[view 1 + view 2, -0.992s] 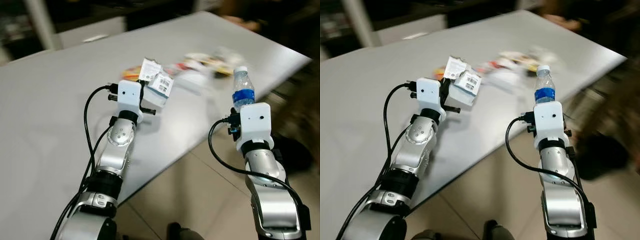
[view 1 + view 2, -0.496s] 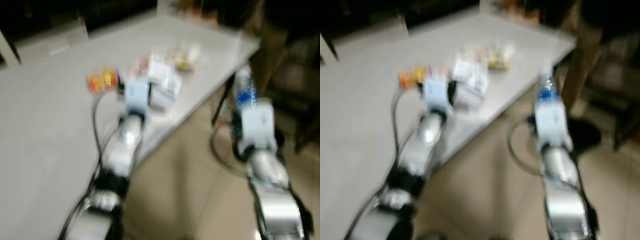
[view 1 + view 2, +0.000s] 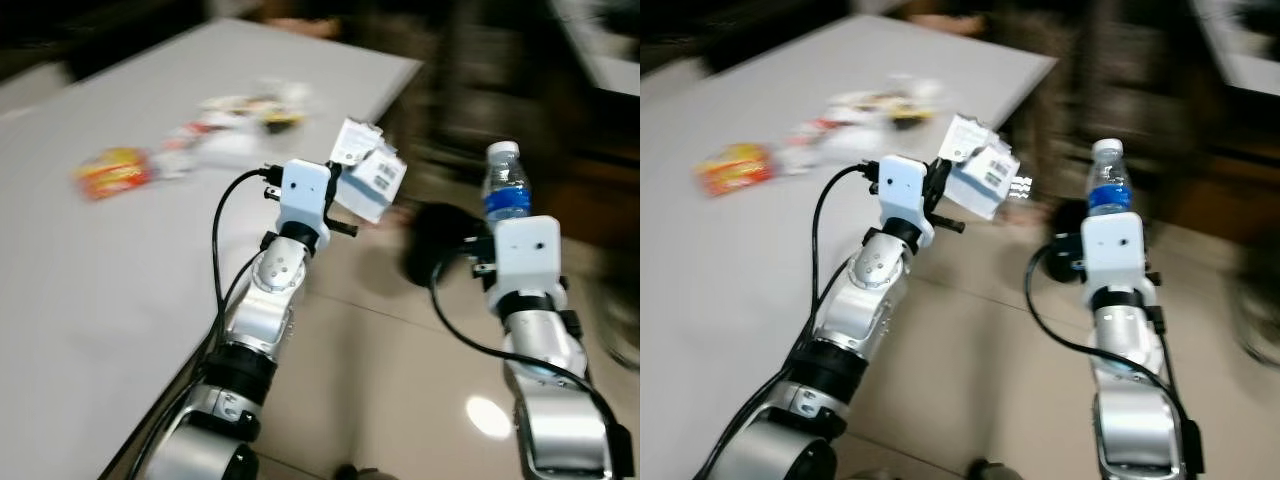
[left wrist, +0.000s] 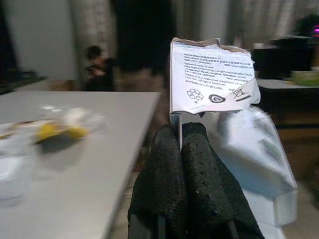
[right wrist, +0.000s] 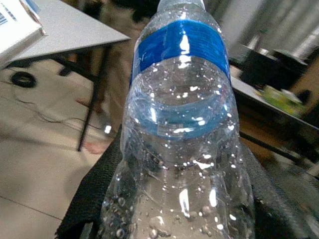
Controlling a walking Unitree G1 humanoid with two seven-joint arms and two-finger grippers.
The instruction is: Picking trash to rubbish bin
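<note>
Change since a second ago: the whole view has swung, so the grey surface [image 3: 90,260] now sits to the robot's left and open tiled floor [image 3: 400,340] lies ahead; judged a turn away from the surface with both pieces of trash in hand, the carry to the bin under way. No bin can be identified; a dark blurred shape on the floor beyond the arms cannot be made out. Left hand [image 4: 180,149]: fingers pressed together, pinching the flap of a white carton [image 3: 368,178], which stands up from the fingertips, off the surface. Right hand [image 5: 164,199]: closed around a clear water bottle [image 3: 505,185], blue label, held upright. Remaining on surface: orange packet [image 3: 113,170]; blurred wrappers [image 3: 245,110] further back.
</note>
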